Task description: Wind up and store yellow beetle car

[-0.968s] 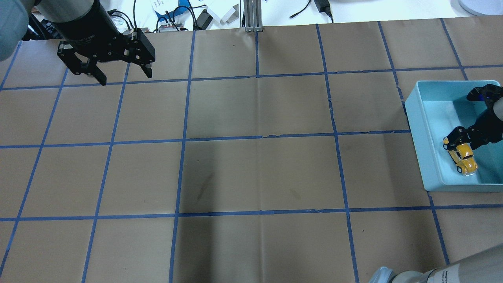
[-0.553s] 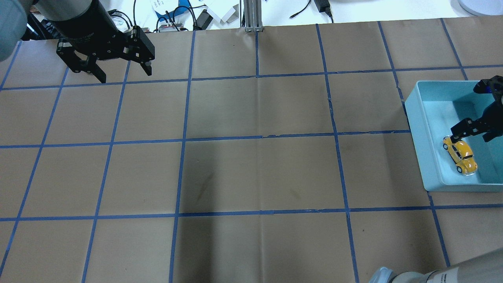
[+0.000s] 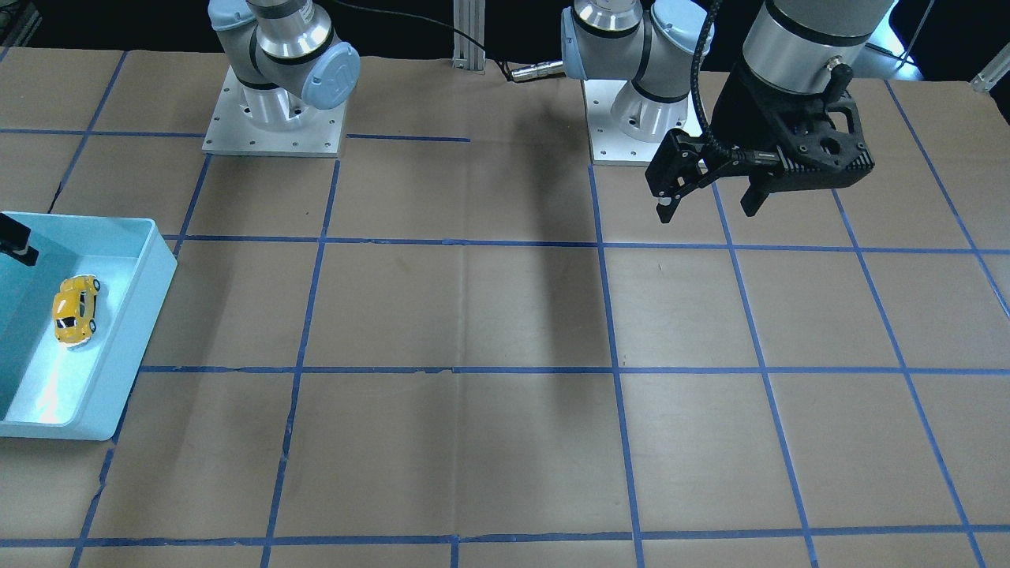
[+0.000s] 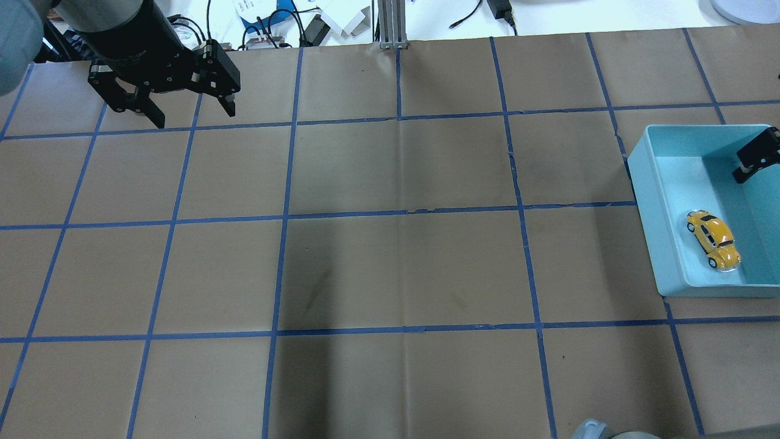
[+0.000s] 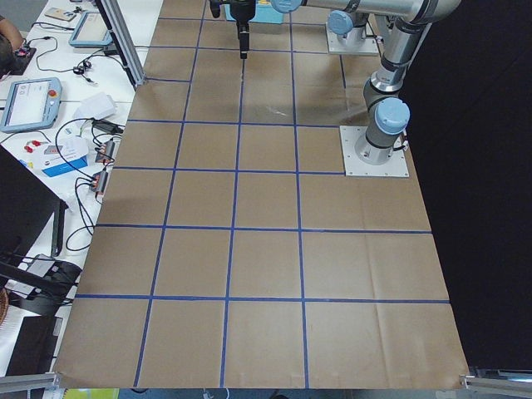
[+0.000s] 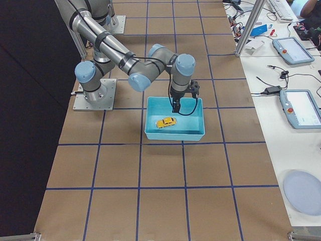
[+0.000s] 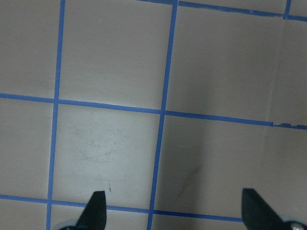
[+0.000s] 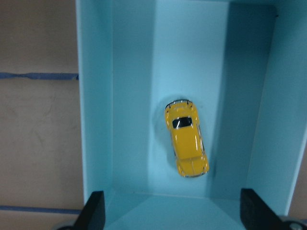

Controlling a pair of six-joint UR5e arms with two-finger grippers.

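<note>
The yellow beetle car (image 4: 713,240) lies on its wheels on the floor of a light blue bin (image 4: 647,201) at the table's right edge. It also shows in the front view (image 3: 75,308), the right side view (image 6: 165,122) and the right wrist view (image 8: 186,138). My right gripper (image 8: 175,211) is open and empty, held above the bin and apart from the car. Only one of its fingers (image 4: 755,160) shows in the overhead view. My left gripper (image 4: 195,119) is open and empty above the far left of the table, and it also shows in the front view (image 3: 708,211).
The table is covered in brown paper with a blue tape grid. Cables, boxes and an aluminium post (image 4: 390,24) stand beyond the far edge. The bin's walls (image 8: 96,120) rise around the car. The arm bases (image 3: 272,118) stand on the robot's side of the table.
My right gripper has lifted away from the car, up and toward the right edge. The car stays in the bin. My left gripper has barely moved.
</note>
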